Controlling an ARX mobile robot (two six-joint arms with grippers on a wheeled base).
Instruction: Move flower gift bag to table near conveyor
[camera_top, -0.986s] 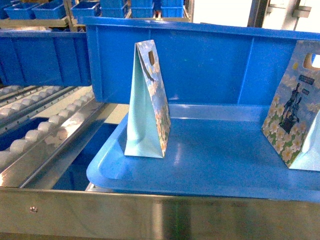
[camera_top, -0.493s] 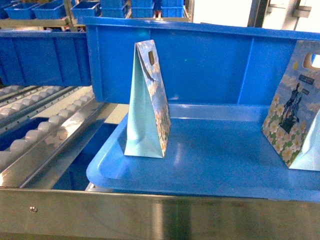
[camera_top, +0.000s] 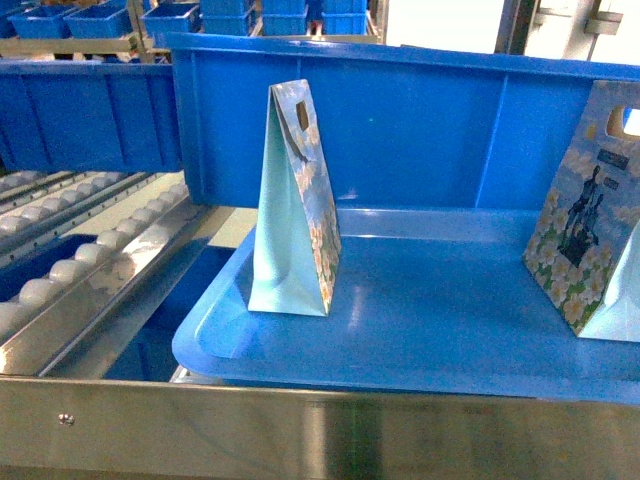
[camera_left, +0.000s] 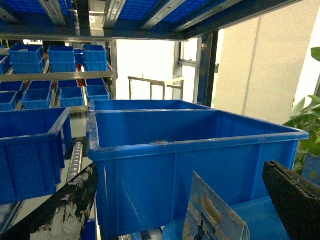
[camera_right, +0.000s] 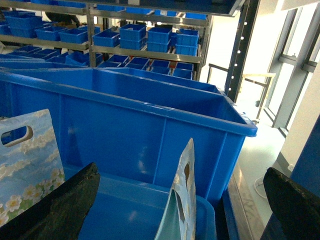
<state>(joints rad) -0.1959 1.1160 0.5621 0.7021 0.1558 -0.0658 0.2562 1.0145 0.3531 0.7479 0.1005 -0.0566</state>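
Note:
Two flower gift bags stand upright on a blue tray (camera_top: 420, 340): one at the left (camera_top: 295, 205), one at the right edge (camera_top: 590, 220). The left wrist view shows the top of a flower gift bag (camera_left: 212, 215) low between the fingers of my left gripper (camera_left: 180, 166), which is open and not touching it. My right gripper (camera_right: 181, 169) is open too, with an edge-on bag (camera_right: 182, 197) between its fingers, untouched, and another bag (camera_right: 27, 155) to the left. The conveyor (camera_top: 90, 260) slopes at the left. The table is out of view. Neither gripper shows in the head view.
A large blue bin (camera_top: 400, 120) stands right behind the tray. A steel rail (camera_top: 320, 430) runs across the front. More blue bins (camera_left: 30, 150) sit on the rack shelves (camera_right: 145, 37) behind and to the left.

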